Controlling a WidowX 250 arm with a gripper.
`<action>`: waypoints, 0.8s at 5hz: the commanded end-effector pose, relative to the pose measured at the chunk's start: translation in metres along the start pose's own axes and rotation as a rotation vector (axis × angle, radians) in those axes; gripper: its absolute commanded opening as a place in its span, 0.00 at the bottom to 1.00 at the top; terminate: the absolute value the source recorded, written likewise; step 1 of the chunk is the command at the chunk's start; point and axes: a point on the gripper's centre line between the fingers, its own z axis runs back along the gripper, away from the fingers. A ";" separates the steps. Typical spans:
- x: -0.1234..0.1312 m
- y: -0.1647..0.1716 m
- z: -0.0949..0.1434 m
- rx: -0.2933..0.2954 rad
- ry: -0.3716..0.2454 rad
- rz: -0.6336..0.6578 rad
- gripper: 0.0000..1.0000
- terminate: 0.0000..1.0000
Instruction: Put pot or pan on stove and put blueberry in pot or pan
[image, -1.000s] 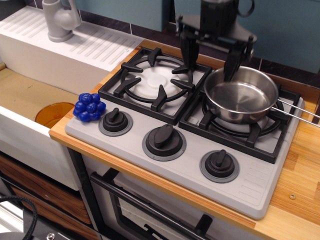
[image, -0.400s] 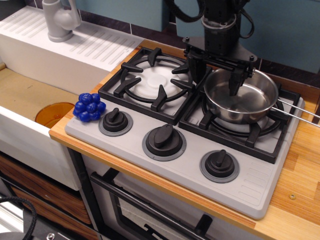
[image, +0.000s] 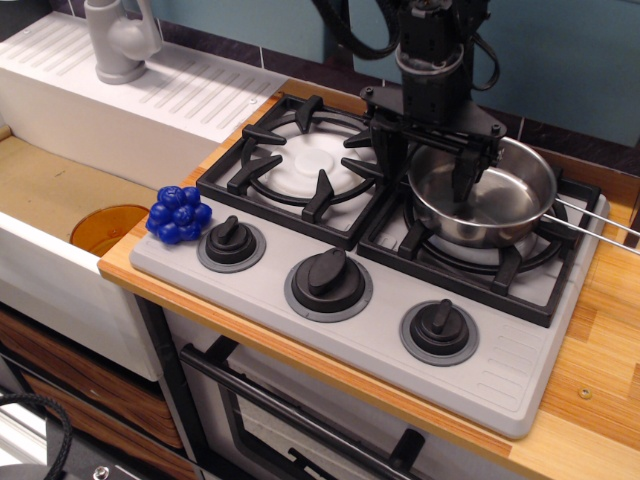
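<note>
The shiny steel saucepan (image: 495, 205) sits on the right burner grate of the grey stove (image: 385, 335), its wire handle (image: 598, 216) pointing right. My black gripper (image: 428, 168) hangs low over the pan's left rim, jaws apart. One finger is outside the rim, between the two burners, and the other finger (image: 465, 175) is inside the pan. It holds nothing. The blueberry (image: 180, 214), a cluster of glossy blue balls, lies on the stove's front left corner beside the left knob (image: 230, 240), far from the gripper.
The left burner grate (image: 305, 160) is bare. A sink (image: 45, 190) with an orange disc (image: 105, 228) lies left of the stove. A grey faucet (image: 120, 40) stands on the white drainboard behind it. A wooden counter (image: 600, 340) runs along the right.
My gripper has come down, from above the pan's left rim to straddling it. The pan and the blueberry have not moved.
</note>
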 end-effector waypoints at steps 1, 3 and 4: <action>-0.006 -0.007 0.003 0.013 -0.018 0.038 0.00 0.00; -0.005 -0.011 -0.002 0.012 -0.030 0.047 0.00 0.00; -0.002 -0.013 0.002 0.015 -0.025 0.043 0.00 0.00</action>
